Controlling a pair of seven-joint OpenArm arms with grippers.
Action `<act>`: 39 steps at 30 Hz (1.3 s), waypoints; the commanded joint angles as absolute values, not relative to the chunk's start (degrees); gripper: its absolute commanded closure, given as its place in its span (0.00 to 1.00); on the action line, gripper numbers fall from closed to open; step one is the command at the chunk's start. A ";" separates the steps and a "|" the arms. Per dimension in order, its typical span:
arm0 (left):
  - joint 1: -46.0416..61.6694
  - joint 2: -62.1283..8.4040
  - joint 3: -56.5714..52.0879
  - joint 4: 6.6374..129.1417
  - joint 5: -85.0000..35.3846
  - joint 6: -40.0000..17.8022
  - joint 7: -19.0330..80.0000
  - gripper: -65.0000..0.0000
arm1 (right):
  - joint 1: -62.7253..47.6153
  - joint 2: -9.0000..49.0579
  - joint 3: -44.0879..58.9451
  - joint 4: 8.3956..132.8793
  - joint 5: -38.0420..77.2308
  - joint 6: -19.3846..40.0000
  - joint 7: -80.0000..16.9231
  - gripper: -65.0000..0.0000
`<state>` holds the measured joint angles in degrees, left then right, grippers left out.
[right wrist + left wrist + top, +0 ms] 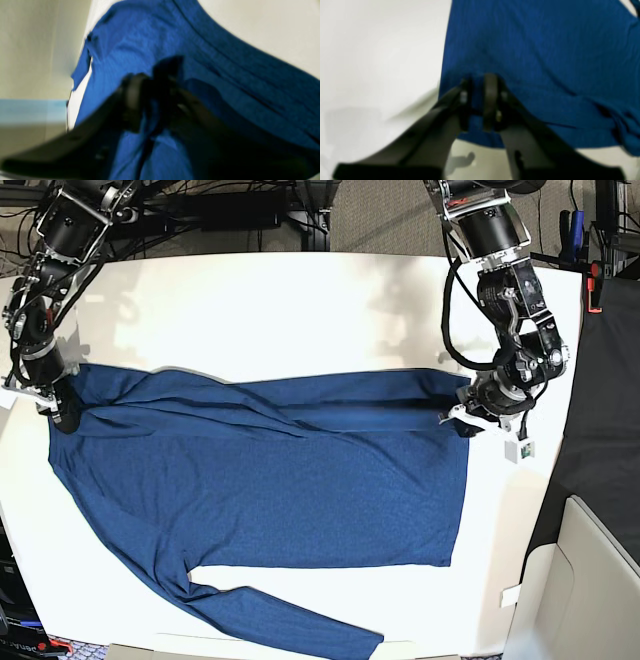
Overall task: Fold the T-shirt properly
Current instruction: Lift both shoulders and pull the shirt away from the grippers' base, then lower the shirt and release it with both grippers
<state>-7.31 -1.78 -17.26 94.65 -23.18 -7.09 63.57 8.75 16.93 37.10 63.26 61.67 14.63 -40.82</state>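
1. Two grippers sit at opposite ends of the T-shirt, which lies spread across the white table.
2. Left gripper – at three o'clock – fingers slightly parted, blue cloth between them.
3. Right gripper – at nine o'clock – too blurred; I cannot tell its grip.

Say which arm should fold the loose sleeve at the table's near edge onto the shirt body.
Right, probably. The loose sleeve trails from the shoulder end of the T-shirt, where the right gripper sits. The left gripper is at the hem end, farther from that sleeve.
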 commanded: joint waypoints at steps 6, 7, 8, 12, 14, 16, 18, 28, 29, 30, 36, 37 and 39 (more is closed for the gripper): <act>-8.40 -4.26 -16.31 96.75 -23.78 -7.52 66.33 0.66 | 7.43 17.80 38.02 67.21 66.15 15.25 -42.86 0.56; -8.40 -4.26 -16.48 97.45 -23.78 -7.52 66.51 0.65 | 7.16 17.98 38.02 67.21 67.21 15.25 -42.86 0.56; -8.22 -4.26 -16.48 98.59 -23.78 -7.52 66.51 0.64 | 6.64 18.15 38.11 67.21 68.53 15.25 -42.95 0.56; -5.05 -4.26 -16.48 104.75 -23.78 -7.52 70.99 0.63 | 2.95 19.38 38.29 68.79 72.84 15.25 -42.95 0.56; -4.09 -3.91 -16.48 106.51 -23.78 -7.52 72.57 0.62 | 0.75 19.82 38.99 70.64 74.33 15.25 -42.95 0.56; -2.86 -3.82 -16.48 106.86 -23.78 -7.52 73.19 0.61 | -1.63 19.91 41.27 73.36 74.51 15.25 -42.95 0.56; -2.07 -3.74 -16.48 106.77 -23.78 -7.52 73.19 0.60 | -3.47 20.09 43.21 76.53 74.33 15.25 -42.95 0.56; 0.13 -0.48 -16.31 106.51 -23.69 -7.52 72.75 0.59 | -6.90 24.40 47.16 91.30 60.18 14.11 -42.95 0.56; 0.22 -0.04 -16.22 106.33 -23.69 -7.52 72.75 0.59 | -7.16 24.40 47.08 92.44 58.59 13.14 -42.95 0.56; 0.22 0.22 -16.22 105.89 -23.69 -7.52 72.75 0.59 | -7.43 24.31 47.08 92.97 57.63 11.91 -42.95 0.56; 1.19 0.57 -16.40 104.04 -23.69 -7.52 72.57 0.59 | -9.45 23.96 44.97 93.49 56.40 8.22 -42.95 0.56; 1.27 0.57 -16.40 103.87 -23.69 -7.52 72.57 0.59 | -9.71 23.87 44.97 93.93 56.40 8.22 -42.95 0.56; 1.27 0.66 -16.40 103.43 -23.69 -7.52 72.22 0.59 | -10.07 22.64 44.88 94.02 56.48 8.22 -42.95 0.56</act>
